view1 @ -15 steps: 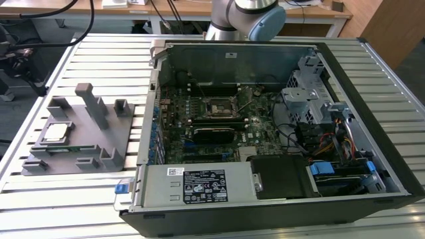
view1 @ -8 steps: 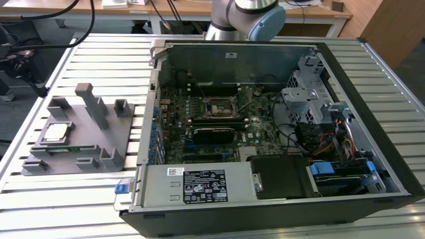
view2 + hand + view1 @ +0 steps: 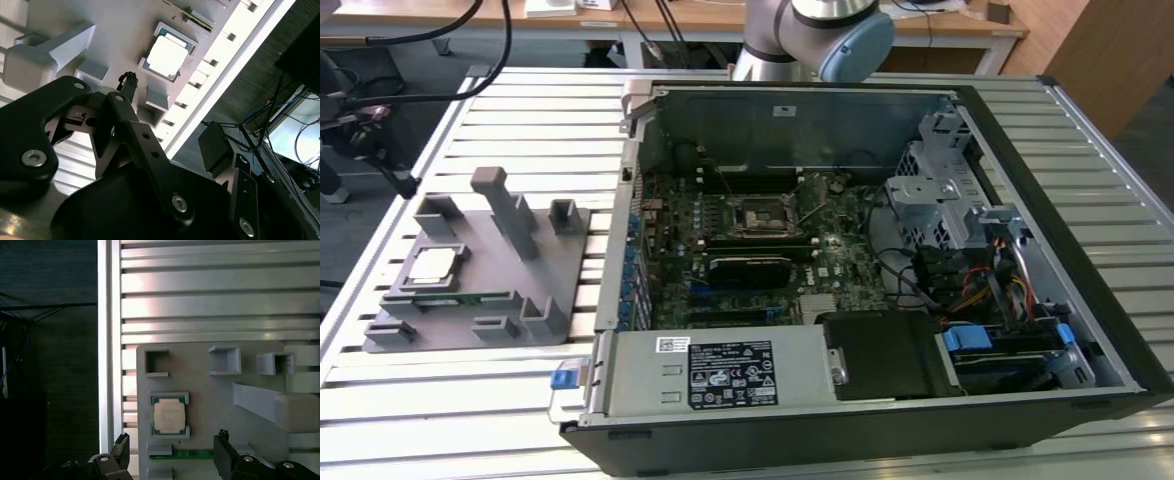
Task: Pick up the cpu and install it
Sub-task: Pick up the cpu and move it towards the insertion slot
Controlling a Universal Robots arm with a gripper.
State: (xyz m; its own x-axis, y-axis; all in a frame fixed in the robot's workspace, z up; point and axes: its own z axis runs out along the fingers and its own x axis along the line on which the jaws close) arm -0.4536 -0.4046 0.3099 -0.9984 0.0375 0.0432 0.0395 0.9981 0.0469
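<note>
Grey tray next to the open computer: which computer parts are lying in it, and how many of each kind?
cpu: 1
green memory stick: 1
Total: 2

The cpu (image 3: 169,416) is showing a dull silver metal top, smooth and faintly gleaming, with a thin blue-green rim around it. The fixture block (image 3: 210,405) carrying it is looking like matt grey plastic, even and unpolished. Beneath it, the worktop (image 3: 547,125) of ribbed bare-metal slats is throwing back bright streaks of light. The gripper (image 3: 172,436) is presenting black, satin-smooth fingers (image 3: 225,455) with shiny steel screw heads set in them. The computer case (image 3: 787,125) is showing grey sheet-metal inner walls, matt black outer panels and a green circuit board (image 3: 670,220) inside.
</note>
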